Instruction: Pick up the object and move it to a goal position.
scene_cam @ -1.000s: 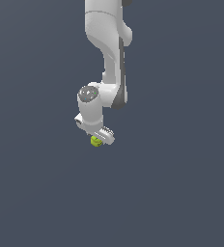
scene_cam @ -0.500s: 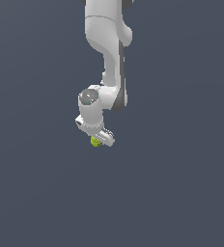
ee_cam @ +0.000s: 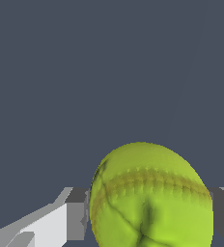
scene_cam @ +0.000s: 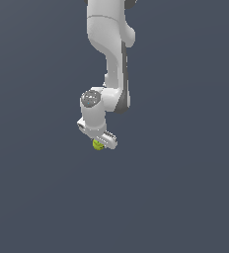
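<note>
Arm: white Panda arm (scene_cam: 111, 59) comes down from the top centre of the exterior view, bends at a grey-capped joint near mid-frame, and ends just below and left of the frame's centre.

Gripper: white gripper (scene_cam: 102, 142) sits at the low end of the arm, tilted, its body running from upper left to lower right in the exterior view. In the wrist view, its fingers (ee_cam: 75, 217) show as grey blocks at the lower left and lower right edges, pressed against the two sides of the ball. Jaws drawn in to the ball's width, clamped on it.

Ball: small yellow-green ball (scene_cam: 97, 144) peeks out under the gripper, only its left part visible in the exterior view, just below and left of frame centre. In the wrist view the ball (ee_cam: 150, 198) fills the lower centre-right of the frame; a stitched orange-yellow seam band curves across it and thin darker lines meet near its lower middle. Its lower part is cut off by the frame edge.

Ball and fingers: touching on both sides, ball between them.

Surroundings: plain dark slate-blue background (scene_cam: 185, 188) all round in both views; cannot tell whether the ball rests on a surface or hangs clear of it.
</note>
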Action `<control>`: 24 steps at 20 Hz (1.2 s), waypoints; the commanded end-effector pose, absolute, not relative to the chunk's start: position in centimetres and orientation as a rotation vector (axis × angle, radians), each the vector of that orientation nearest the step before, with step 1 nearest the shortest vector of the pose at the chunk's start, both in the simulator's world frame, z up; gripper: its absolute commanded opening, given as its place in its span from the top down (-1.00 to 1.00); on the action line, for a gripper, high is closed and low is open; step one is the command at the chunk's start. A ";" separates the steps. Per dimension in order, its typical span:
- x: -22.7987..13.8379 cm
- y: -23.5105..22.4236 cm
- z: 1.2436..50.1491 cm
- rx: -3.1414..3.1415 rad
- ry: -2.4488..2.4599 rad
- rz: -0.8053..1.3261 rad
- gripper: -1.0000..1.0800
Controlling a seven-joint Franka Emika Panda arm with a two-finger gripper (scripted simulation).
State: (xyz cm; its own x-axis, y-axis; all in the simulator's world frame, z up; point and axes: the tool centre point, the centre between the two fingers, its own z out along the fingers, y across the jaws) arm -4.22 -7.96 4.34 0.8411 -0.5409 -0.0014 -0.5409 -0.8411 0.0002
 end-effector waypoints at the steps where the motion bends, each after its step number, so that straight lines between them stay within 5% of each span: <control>1: -4.2 -7.8 4.8 -3.014 0.885 -0.001 1.00; 12: -5.4 -6.0 10.3 -3.013 0.885 0.000 1.00; 24: -7.9 -2.3 22.2 -3.015 0.887 -0.001 1.00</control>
State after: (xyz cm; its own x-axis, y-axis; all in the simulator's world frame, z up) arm -7.58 -2.77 20.42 0.8407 -0.5415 -0.0009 -0.5415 -0.8407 0.0010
